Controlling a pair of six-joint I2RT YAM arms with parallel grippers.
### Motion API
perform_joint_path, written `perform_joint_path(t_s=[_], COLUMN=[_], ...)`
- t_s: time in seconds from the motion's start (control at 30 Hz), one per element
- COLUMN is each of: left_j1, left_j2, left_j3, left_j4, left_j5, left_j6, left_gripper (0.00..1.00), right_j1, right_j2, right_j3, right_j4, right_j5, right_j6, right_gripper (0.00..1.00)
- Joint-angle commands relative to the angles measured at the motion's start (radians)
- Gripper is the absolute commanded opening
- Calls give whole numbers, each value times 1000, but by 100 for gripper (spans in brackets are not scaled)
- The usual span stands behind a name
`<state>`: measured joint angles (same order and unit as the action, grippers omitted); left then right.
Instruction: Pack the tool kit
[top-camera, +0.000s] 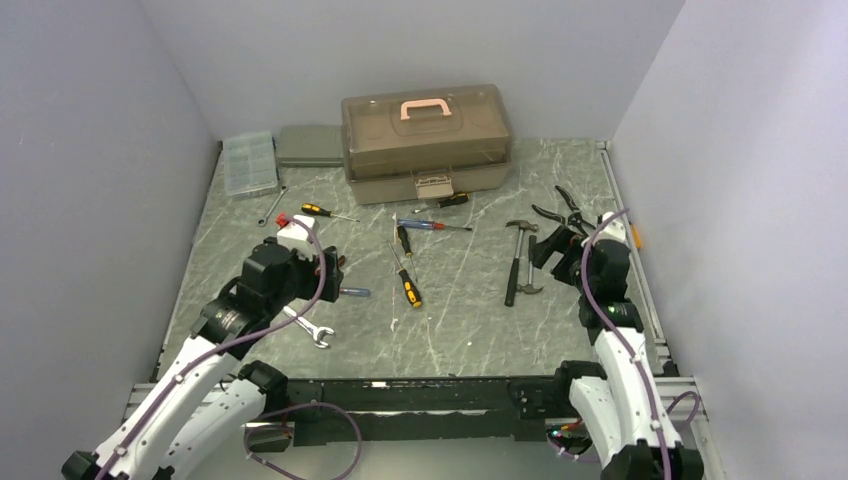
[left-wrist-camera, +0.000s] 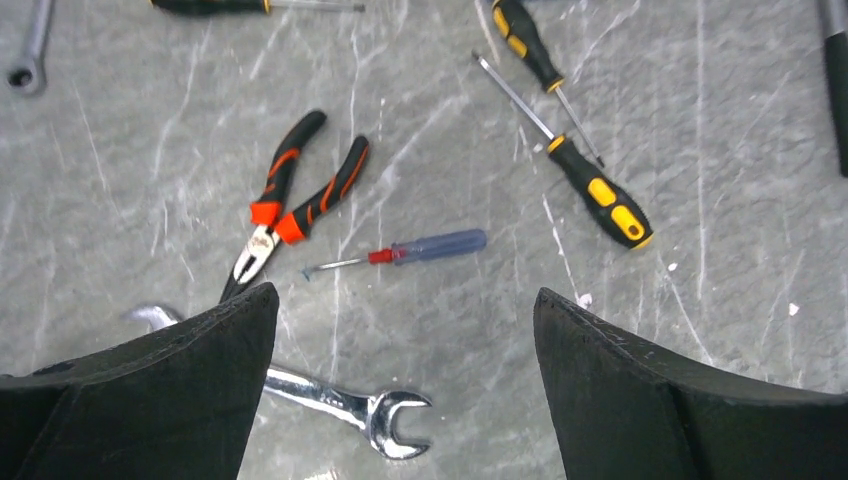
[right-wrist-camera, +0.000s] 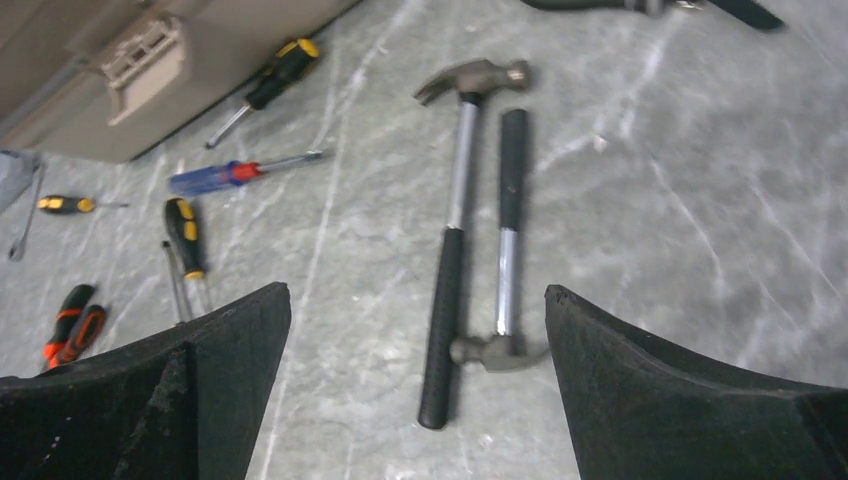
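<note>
**Toolbox shut, all tools loose on the tabletop**

The taupe toolbox (top-camera: 427, 143) stands at the far edge of the tabletop (top-camera: 470, 320), near the middle. Its smoky lid (top-camera: 425, 125) is down, the pink handle (top-camera: 425, 108) sits on top, and the front latch (top-camera: 433, 186) faces the arms. I cannot tell through the lid what is inside. To the left of it are a flat grey case (top-camera: 310, 145) and a clear organiser box (top-camera: 250, 163). The contents of both are too small to see.

The tools lie outside the box. Two hammers (right-wrist-camera: 450, 250) lie side by side, with heads at opposite ends, below the right hand (right-wrist-camera: 417, 295). A yellow-black screwdriver (right-wrist-camera: 275, 75) lies just before the latch, and a blue-handled screwdriver (right-wrist-camera: 215, 177) is near it. Orange-black pliers (left-wrist-camera: 290, 200), a small blue screwdriver (left-wrist-camera: 420, 247) and a wrench (left-wrist-camera: 350, 400) lie below the left hand (left-wrist-camera: 400, 300). Black pliers (top-camera: 560, 210) lie at the right side.

Both hands are spread wide and hold nothing.
</note>
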<state>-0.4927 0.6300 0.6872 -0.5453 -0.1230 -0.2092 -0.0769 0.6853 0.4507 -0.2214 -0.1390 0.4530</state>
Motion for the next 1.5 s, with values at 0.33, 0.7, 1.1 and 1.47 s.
perform_joint_path(t_s=[0.33, 0.7, 1.1, 1.47], left_j1=[0, 14, 208, 236], left_j2=[201, 167, 156, 157], left_j3=[165, 162, 181, 191], left_j4=[-30, -34, -33, -20], left_j5=[-47, -172, 20, 13], left_j6=[-7, -28, -40, -58], left_gripper=[99, 99, 99, 99], right_j1=[384, 639, 783, 880], right_j2=[585, 1040, 1361, 1452], right_j3=[359, 656, 893, 987], right_j4=[257, 236, 245, 413], right_j5=[-36, 126, 172, -14], right_j6=[-98, -21, 95, 162], right_gripper=[100, 100, 100, 100])
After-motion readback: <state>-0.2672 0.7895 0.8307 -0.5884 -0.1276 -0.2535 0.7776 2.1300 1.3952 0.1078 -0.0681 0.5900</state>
